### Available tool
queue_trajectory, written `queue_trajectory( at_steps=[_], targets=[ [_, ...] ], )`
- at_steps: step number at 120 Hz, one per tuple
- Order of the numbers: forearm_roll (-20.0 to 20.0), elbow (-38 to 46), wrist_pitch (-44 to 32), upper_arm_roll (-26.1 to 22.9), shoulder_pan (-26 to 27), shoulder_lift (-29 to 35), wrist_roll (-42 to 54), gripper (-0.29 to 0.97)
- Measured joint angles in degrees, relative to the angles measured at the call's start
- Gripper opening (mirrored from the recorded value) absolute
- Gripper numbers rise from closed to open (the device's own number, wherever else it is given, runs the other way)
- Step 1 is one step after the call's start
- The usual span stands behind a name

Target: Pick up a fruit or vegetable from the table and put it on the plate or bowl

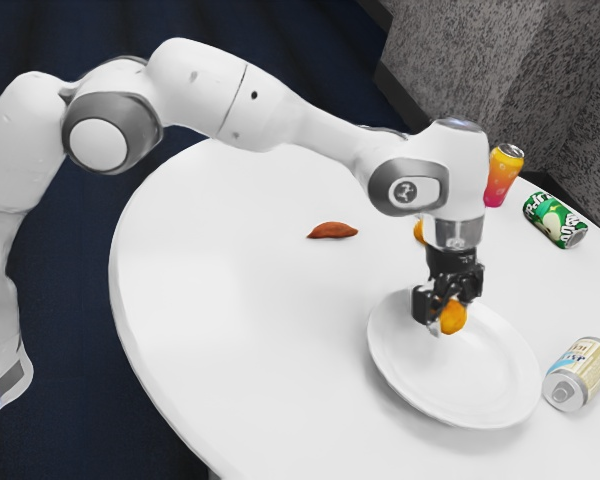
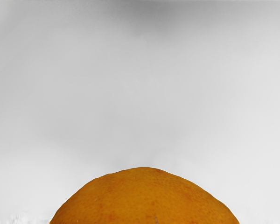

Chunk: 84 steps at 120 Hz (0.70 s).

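Nearest of all sits the white plate, close to the front edge of the table, with a silver can lying on its side just beside it toward the exterior view's right. Over the plate's far half hangs the gripper, pointing straight down and clamped on an orange, one finger against each side. That vertical hold suits setting the fruit down inside the rim rather than on it. The orange is low over the plate, though from this angle it is hard to tell whether it touches the surface. In the wrist view the fruit bulges just under the hand against a pale surface, probably the plate. Apart from that fruit, the plate carries nothing. The task looks near its end: what likely remains is to let go and lift clear.

Farther back a brown vegetable lies on the table, well apart from the plate, and a small orange thing peeks from behind the hand. Beyond them a green can lies on its side and an orange-and-pink can stands upright.
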State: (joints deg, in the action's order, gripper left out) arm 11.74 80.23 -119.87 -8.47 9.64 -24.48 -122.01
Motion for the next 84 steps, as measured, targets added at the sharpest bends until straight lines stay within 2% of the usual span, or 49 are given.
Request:
queue_trajectory(
  at_steps=[12, 25, 38, 50, 54, 60, 73, 84],
  targets=[
    [0.21, -0.99, -1.13, 0.02, 1.87, -0.13, -0.34, 0.35],
    [-0.96, -1.11, -2.4, 1.09, 2.99, -0.25, -0.64, 0.51],
    [-1.97, -1.05, -3.22, 2.49, 3.55, -0.1, -0.89, 0.6],
    [-3.33, 0.48, -3.65, 6.95, 3.73, 0.82, -1.07, 0.64],
    [-3.76, 1.37, -2.97, 8.51, 2.78, 3.31, -1.24, 0.65],
    [-4.82, 1.88, 1.45, 9.57, -0.16, 9.46, -1.94, 0.66],
    [-6.98, 4.46, 14.62, 9.98, -10.91, 22.0, -3.4, 0.67],
    [-7.84, 9.53, 22.32, 9.88, -21.84, 27.98, -4.43, 0.67]
  ],
)
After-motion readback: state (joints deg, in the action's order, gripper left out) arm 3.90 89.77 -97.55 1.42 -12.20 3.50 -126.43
